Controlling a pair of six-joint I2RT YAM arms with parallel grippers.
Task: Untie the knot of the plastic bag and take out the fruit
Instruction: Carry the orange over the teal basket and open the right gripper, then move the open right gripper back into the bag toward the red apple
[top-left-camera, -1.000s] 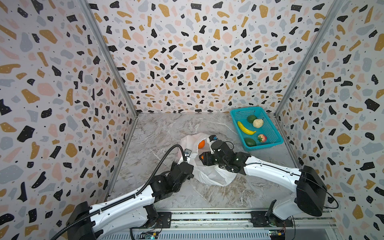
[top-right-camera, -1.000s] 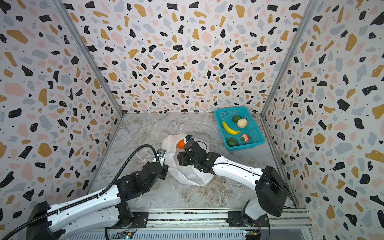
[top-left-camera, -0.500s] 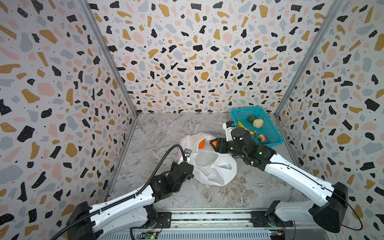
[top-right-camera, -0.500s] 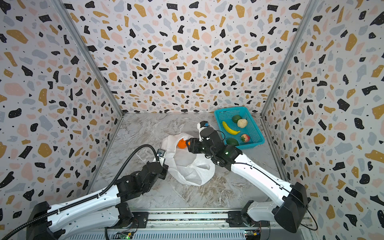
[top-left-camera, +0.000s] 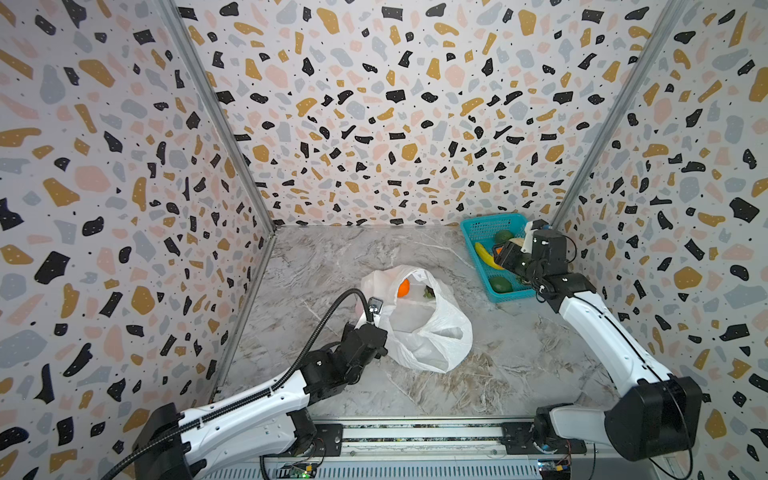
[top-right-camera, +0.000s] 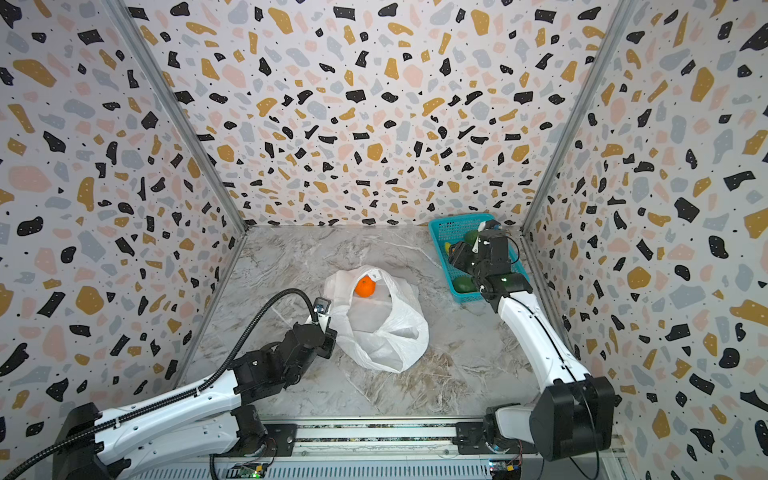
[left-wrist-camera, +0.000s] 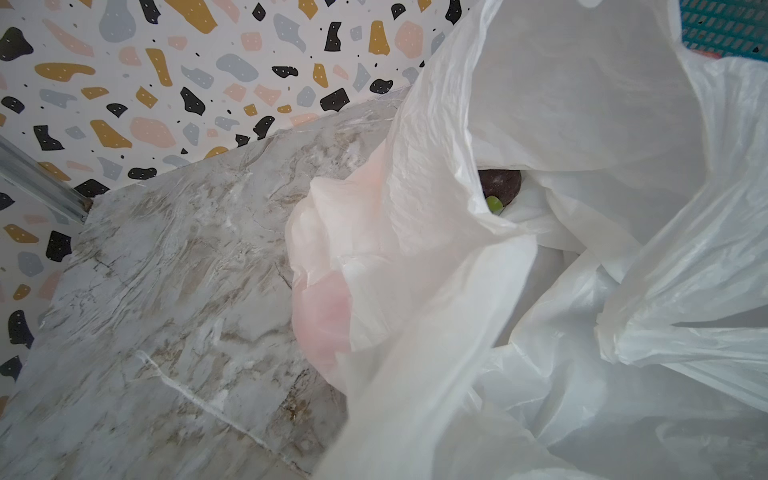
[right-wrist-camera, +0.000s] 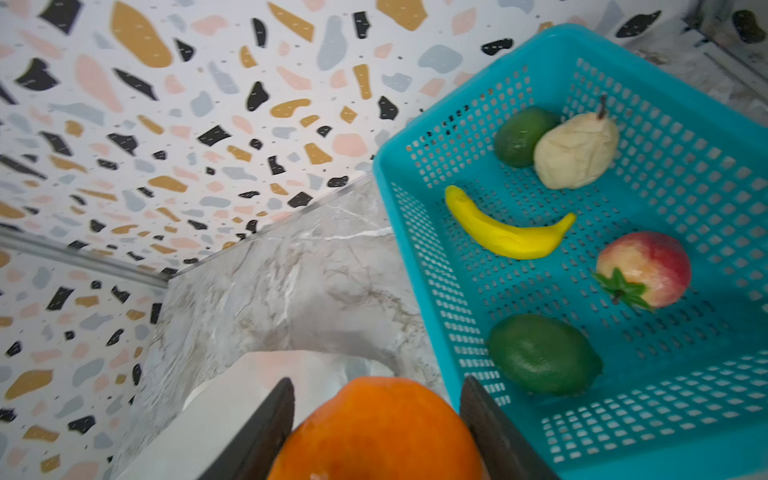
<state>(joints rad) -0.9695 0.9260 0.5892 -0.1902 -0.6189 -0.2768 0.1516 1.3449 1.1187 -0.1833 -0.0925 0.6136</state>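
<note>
top views: set high in front, faced down on worktop (top-left-camera: 324, 266) | left wrist: held close to plastic bag (left-wrist-camera: 582, 124) | right wrist: aimed into basket (right-wrist-camera: 685, 199), shared with top views

Plastic bag (top-left-camera: 419, 332): thin, translucent white and crumpled, lying mid-table on the marble top with its mouth gaping upward. Orange (top-right-camera: 365, 286): round, resting inside the mouth at the bag's far side. Dark fruit (left-wrist-camera: 500, 185): has a green stub and is half covered by a fold of the bag. Pink piece (left-wrist-camera: 322, 320): seen only as a blush through the film. Second orange (right-wrist-camera: 374, 432): clamped between the fingers of the right gripper (right-wrist-camera: 376, 380), at the rim of the teal basket (right-wrist-camera: 419, 249). In the basket, apart from one another: knobbly beige fruit (right-wrist-camera: 575, 151), red-and-yellow fruit (right-wrist-camera: 644, 268), dark green oval (right-wrist-camera: 542, 353).
</note>
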